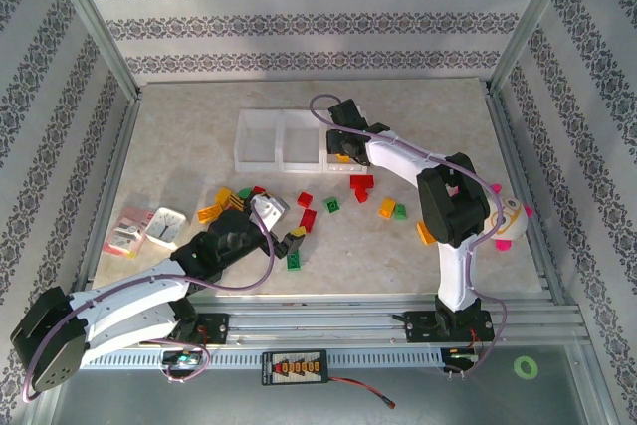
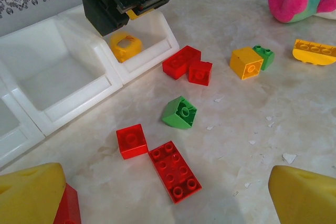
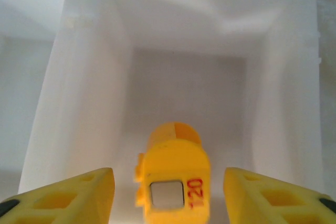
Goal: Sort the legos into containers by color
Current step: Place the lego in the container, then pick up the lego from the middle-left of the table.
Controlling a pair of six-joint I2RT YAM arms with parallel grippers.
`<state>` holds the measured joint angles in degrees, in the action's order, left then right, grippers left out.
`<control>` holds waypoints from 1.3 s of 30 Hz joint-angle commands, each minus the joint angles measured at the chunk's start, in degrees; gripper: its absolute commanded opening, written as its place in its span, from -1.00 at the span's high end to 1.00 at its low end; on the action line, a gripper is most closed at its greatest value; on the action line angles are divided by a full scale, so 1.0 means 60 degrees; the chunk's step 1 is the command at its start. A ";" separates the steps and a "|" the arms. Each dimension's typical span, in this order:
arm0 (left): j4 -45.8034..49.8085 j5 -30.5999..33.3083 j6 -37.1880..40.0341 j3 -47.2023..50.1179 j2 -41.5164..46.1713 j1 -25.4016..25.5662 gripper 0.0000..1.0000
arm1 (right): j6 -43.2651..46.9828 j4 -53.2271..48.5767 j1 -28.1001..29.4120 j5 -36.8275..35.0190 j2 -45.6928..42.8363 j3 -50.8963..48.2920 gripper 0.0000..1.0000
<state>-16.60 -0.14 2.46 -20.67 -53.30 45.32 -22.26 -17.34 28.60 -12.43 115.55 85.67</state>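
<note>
My right hand [image 3: 168, 182] is spread, clear of the yellow lego [image 3: 174, 153], whose long axis points into the bin [image 3: 84, 93]. Pale marbled surface [image 1: 398, 256].

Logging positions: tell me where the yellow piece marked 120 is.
The yellow piece sits inside the right-end bin of the row, beneath the open right gripper, two red bricks just outside its wall.

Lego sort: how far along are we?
Done: one yellow piece lies in the right-end bin. In hand: nothing. The right pincer stands open above that piece, and the left pincer is open over the table. Left: a red brick, a green brick and others lie loose there; the middle bin looks bare.
</note>
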 commanded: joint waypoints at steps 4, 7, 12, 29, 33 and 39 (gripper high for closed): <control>0.0554 0.0959 -0.0402 0.0024 0.0281 0.0122 -0.99 | 0.0249 0.0151 0.0008 -0.0083 -0.1102 -0.0323 -0.39; 0.1149 0.2054 -0.1075 -0.0174 0.0391 0.0122 -0.99 | 0.0490 0.0448 0.0171 -0.0028 -0.1742 -0.0816 -0.51; 0.3107 0.3878 -0.2802 -0.0878 0.0467 0.0108 -0.99 | 0.1275 0.1372 0.0580 0.0426 -0.3181 -0.2157 -0.73; 0.8998 0.1684 -0.7180 -0.4959 -0.3780 0.0233 -0.99 | 0.0983 0.2619 0.1340 -0.0300 -0.7490 -0.7078 -0.93; 0.8939 0.0575 -0.8064 -0.5041 -0.4310 0.0492 -0.99 | 0.0698 0.2610 0.0948 -0.0552 -0.8215 -0.7713 -0.93; 0.9040 -0.0301 -0.8715 -0.5304 -0.5462 0.0892 -0.81 | 0.0503 0.2597 0.0495 -0.0478 -0.8805 -0.8136 -0.93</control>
<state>34.70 2.35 -45.69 -50.37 -83.50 49.17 -17.54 -3.11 32.16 -13.80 64.10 38.06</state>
